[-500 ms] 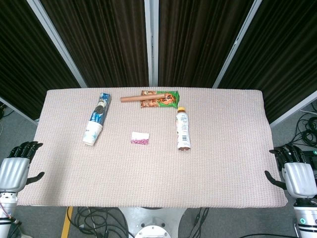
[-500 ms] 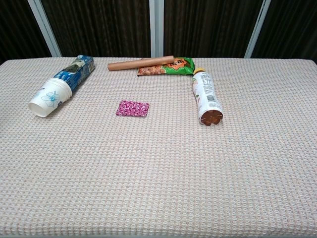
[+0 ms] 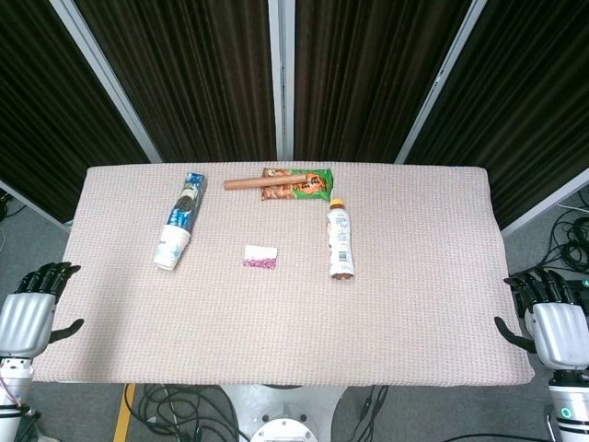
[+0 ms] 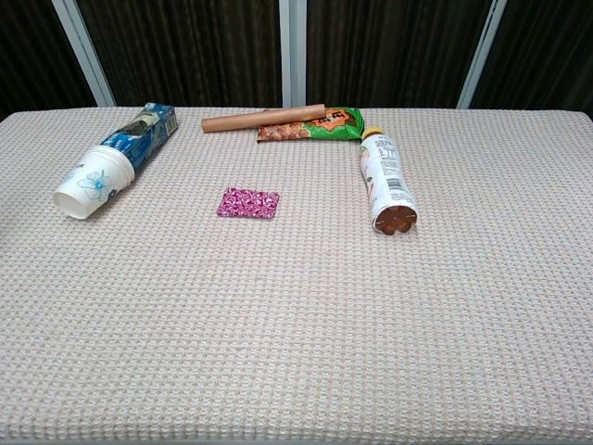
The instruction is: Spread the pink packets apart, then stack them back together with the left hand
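Cloth covers the whole table (image 3: 414,304), a pale woven spread reaching every edge, with dark curtains behind the far side. The near half lies bare, and so does the whole right end beyond the bottle.

The pink packets (image 3: 259,258) lie flat as one small neat stack a little left of centre, white along the far edge in the head view and patterned magenta in the chest view (image 4: 247,202). Open cloth rings them on all sides.

Left of them a stack of white paper cups (image 3: 169,249) lies on its side in a blue printed sleeve (image 3: 187,204), mouth toward the near-left. To their right a drink bottle (image 3: 340,241) lies on its side, orange cap pointing away, base toward the near edge. Beyond, close to the far edge, a brown cardboard tube (image 3: 257,182) rests partly across a green and orange snack packet (image 3: 299,183).

The left robot hand (image 3: 26,318) hangs off the table's near-left corner, fingers spread and holding nothing, well apart from the packets. The right robot hand (image 3: 552,327) sits just outside the near-right corner, likewise open and empty, farther still from them. Neither shows in the chest view.
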